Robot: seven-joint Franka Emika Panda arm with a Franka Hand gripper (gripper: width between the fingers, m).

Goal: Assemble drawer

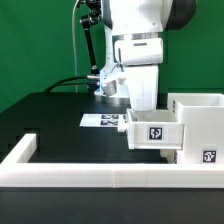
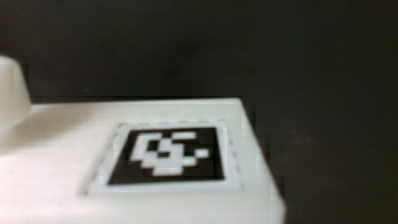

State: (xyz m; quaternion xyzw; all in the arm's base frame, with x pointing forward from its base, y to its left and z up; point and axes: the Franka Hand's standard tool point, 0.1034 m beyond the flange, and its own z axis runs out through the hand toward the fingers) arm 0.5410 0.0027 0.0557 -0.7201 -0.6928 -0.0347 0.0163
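1. The gripper [image 1: 133,108] hangs from the white arm [image 1: 140,40] near the middle of the exterior view, straight above a small white tray [image 1: 152,132]. Its fingers are hidden behind the wrist block and the tray's upper edge, so I cannot tell how far apart they stand or whether they clamp the tray.
2. The gripper's lower end meets the tray's top at the side toward the exterior view's left; actual contact cannot be confirmed from this angle.
3. The tray shows a square black-and-white tag [image 1: 155,132] on its near face. It sits partly inside the front opening of the taller boxy housing [image 1: 197,112], sticking out toward the exterior view's left.
4. The housing stands at the exterior view's right, open at the top, with thick white walls.
5. Below the tray, at the housing's foot, a second white part [image 1: 203,155] carries another tag; whether it is the other tray or part of the housing is unclear.
6. The wrist view is blurred. It shows a flat white surface [image 2: 71,130] close up with one black-and-white tag [image 2: 169,153] on it, and dark table [image 2: 267,45] beyond. No fingers show clearly there.
7. On the black table [image 1: 50,115] behind the tray lies the flat marker board [image 1: 100,121], just beside the gripper and partly hidden by the tray.
8. A long low white rail [image 1: 100,178] runs along the table's near edge and turns up the exterior view's left side.
9. A black cable [image 1: 70,83] trails across the table behind the arm, before a green backdrop [image 1: 35,45].
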